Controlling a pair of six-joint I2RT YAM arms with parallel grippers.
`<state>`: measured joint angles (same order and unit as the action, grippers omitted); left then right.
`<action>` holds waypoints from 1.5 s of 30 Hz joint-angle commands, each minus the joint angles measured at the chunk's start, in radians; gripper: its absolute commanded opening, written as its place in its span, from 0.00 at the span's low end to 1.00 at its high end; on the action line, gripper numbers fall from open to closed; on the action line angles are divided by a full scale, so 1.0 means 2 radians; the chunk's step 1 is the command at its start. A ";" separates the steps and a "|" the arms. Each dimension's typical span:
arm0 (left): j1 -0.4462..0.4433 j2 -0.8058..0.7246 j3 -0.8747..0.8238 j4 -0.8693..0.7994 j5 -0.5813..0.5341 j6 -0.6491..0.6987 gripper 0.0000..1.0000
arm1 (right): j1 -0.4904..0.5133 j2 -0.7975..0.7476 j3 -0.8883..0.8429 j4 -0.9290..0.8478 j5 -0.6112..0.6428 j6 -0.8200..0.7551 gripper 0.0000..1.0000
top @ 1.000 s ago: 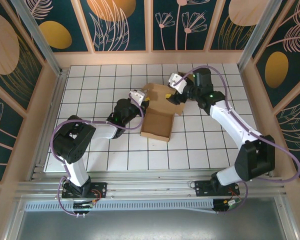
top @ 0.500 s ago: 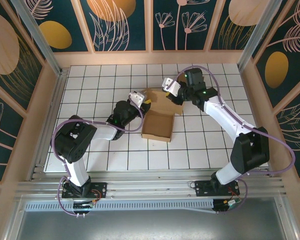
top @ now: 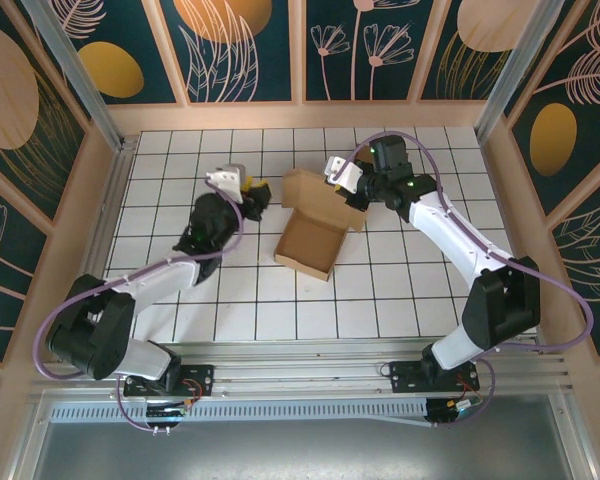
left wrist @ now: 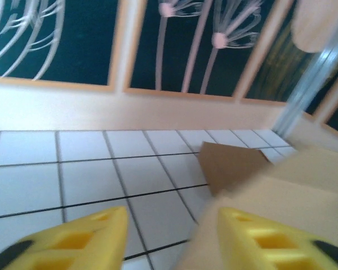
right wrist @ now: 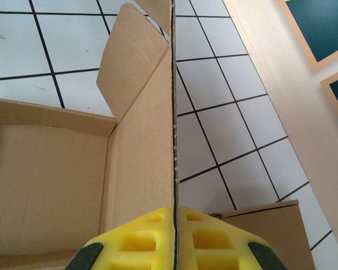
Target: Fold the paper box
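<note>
**Right claw** point(right wrist: 174, 247): The two yellow pads point(right wrist: 132, 244) are pressed together on a thin upright cardboard panel point(right wrist: 158, 129) of the paper box point(top: 310, 245). The panel's edge runs as a dark line between the pads, from the bottom centre of the right wrist view to its top. Left of the panel lies the open inside of the box. A side flap point(right wrist: 132, 56) angles off toward the upper left. In the overhead view this claw sits just right of centre, at the raised far panel of the box, and its arm reaches in from the lower right.

**Left claw** point(left wrist: 169, 247): The yellow fingers point(left wrist: 73, 244) stand apart along the bottom edge of the left wrist view and hold nothing. Blurred cardboard fills the lower right of that view, close to the right-hand finger; contact cannot be determined. In the overhead view this claw sits left of centre, near the box's far left corner, with bare tile between them.

**Paper box**: It lies at the centre of the overhead frame on the white gridded table point(top: 180, 150). It is a shallow tray, open upward and turned slightly off the grid lines.
</note>
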<state>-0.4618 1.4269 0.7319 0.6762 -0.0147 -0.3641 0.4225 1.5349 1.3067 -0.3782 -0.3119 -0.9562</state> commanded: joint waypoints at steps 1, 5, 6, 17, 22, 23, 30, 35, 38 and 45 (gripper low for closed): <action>0.055 0.009 0.032 -0.154 0.056 -0.129 0.30 | 0.005 -0.020 0.010 -0.012 -0.007 -0.007 0.05; 0.084 0.068 0.114 -0.223 0.167 -0.134 0.20 | 0.008 -0.025 0.008 -0.009 -0.007 -0.006 0.05; 0.084 0.088 0.146 -0.248 0.189 -0.122 0.18 | 0.009 -0.026 0.008 -0.007 -0.007 -0.006 0.05; 0.082 0.187 0.203 -0.192 0.360 -0.161 0.00 | 0.020 -0.024 0.007 0.002 0.008 -0.009 0.05; 0.076 0.183 0.174 -0.157 0.392 -0.181 0.00 | 0.030 -0.018 0.006 0.017 0.045 -0.009 0.05; 0.075 0.181 0.167 -0.145 0.393 -0.186 0.00 | 0.033 -0.017 0.006 0.019 0.049 -0.011 0.05; 0.062 0.193 0.155 -0.110 0.414 -0.211 0.00 | 0.052 -0.018 -0.011 0.041 0.089 -0.028 0.05; 0.052 0.201 0.146 -0.104 0.410 -0.215 0.00 | 0.069 -0.023 -0.031 0.062 0.114 -0.034 0.05; 0.049 0.201 0.134 -0.100 0.404 -0.217 0.00 | 0.078 -0.028 -0.048 0.076 0.131 -0.043 0.05; 0.048 0.196 0.099 -0.101 0.381 -0.211 0.00 | 0.098 -0.057 -0.108 0.118 0.156 -0.068 0.05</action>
<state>-0.3542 1.8153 0.9604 0.4534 0.7528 -0.7834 0.6037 1.4513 1.1339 -0.1856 -0.0341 -1.0569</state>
